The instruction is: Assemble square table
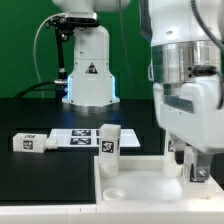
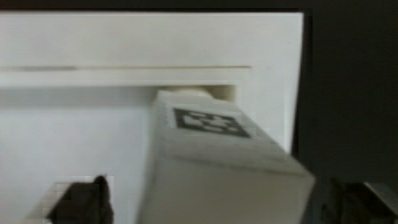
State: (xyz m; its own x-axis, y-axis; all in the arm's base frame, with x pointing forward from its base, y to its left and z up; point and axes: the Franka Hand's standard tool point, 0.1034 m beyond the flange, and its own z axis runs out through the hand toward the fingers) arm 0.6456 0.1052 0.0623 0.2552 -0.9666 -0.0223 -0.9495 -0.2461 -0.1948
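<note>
Square tabletop [image 1: 135, 185]: white, flat, at bench's near edge; round socket [image 1: 113, 190] by one corner.
Gripper [image 1: 186, 172]: over tabletop's near right corner, at the exterior view's right; fingers [image 2: 80, 200] spread wide, clear of tagged leg [image 2: 214, 150] upright between them.
Second leg [image 1: 108, 140]: upright, just beside tabletop's far edge.
Third leg [image 1: 27, 142]: lying on bench, beside the marker board [image 1: 75, 137].

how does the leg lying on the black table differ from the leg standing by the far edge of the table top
Pose: the lying leg rests on its long side, while the standing leg is upright.
Place: the lying leg sits past the marker board on the exterior view's left, away from the table top. The standing leg is right at the top's edge.
Both are white blocks with a black-and-white tag.
</note>
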